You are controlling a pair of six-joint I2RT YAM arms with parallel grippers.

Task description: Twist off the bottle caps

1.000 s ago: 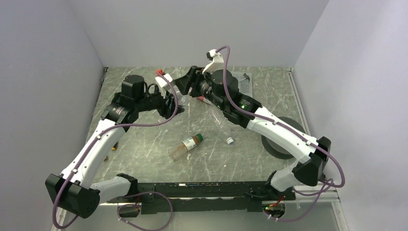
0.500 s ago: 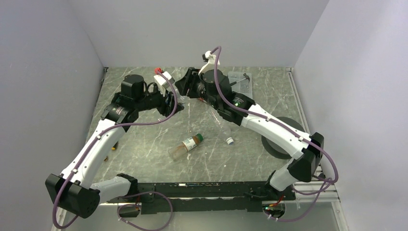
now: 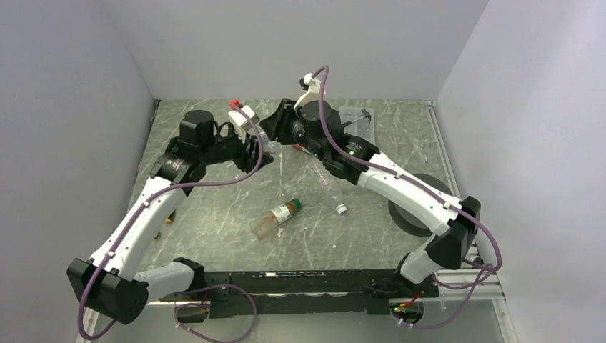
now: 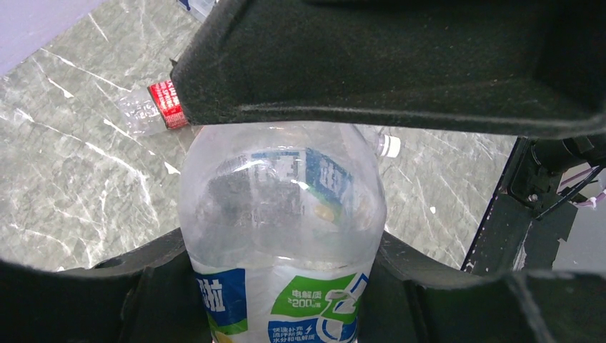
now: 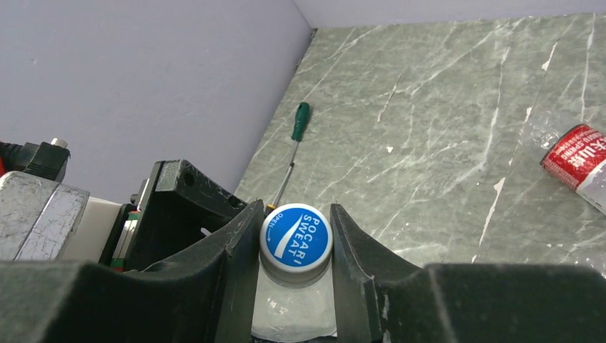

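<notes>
Right wrist view: right claw (image 5: 295,227) has just closed onto blue cap (image 5: 296,239); left claw (image 4: 282,275) clamps the bottle (image 4: 282,207) body. Twist-off looks next.

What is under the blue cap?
A clear bottle is under the blue cap; only a bit of its see-through top shows. The cap covers the neck, and the right gripper's black fingers on both sides hide the rest.
</notes>
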